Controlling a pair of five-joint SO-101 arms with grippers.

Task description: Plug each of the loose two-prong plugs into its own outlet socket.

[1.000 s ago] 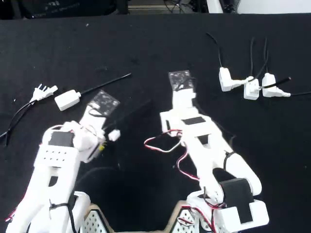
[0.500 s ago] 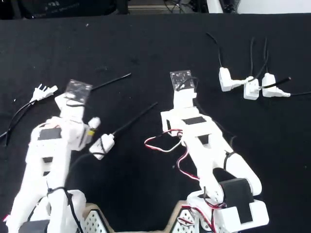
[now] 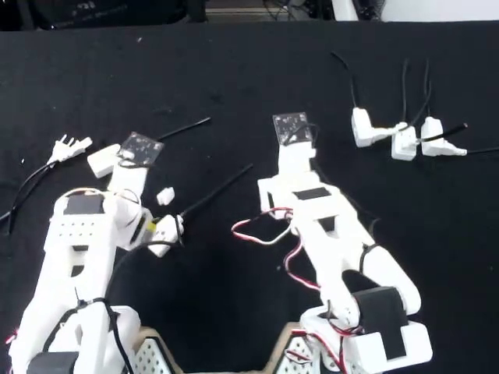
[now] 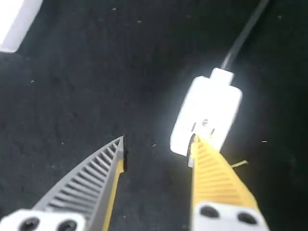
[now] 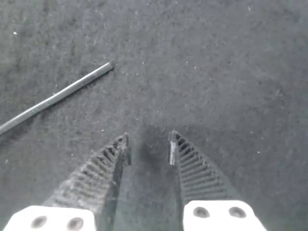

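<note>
A white outlet socket (image 4: pixel 207 115) on a black cable lies on the black cloth, its slotted face up, against the tip of one yellow finger (image 4: pixel 211 173). My left gripper (image 4: pixel 158 140) is open with only cloth between its fingers. From above, that socket (image 3: pixel 165 231) lies beside the left arm (image 3: pixel 86 234). A second socket (image 3: pixel 104 160) and a loose two-prong plug (image 3: pixel 69 146) lie at the far left. My right gripper (image 5: pixel 148 136) is open over bare cloth, near a black cable end (image 5: pixel 67 91).
Three white sockets (image 3: pixel 403 142) with cables plugged in sit at the back right. The right arm (image 3: pixel 312 202) stands mid-table with red and white wires looping off it. A white block (image 4: pixel 14 24) shows beyond the left gripper.
The left arm swung left, then back a little to the right. The socket with its cable came into sight beside it. The right arm has not moved.
</note>
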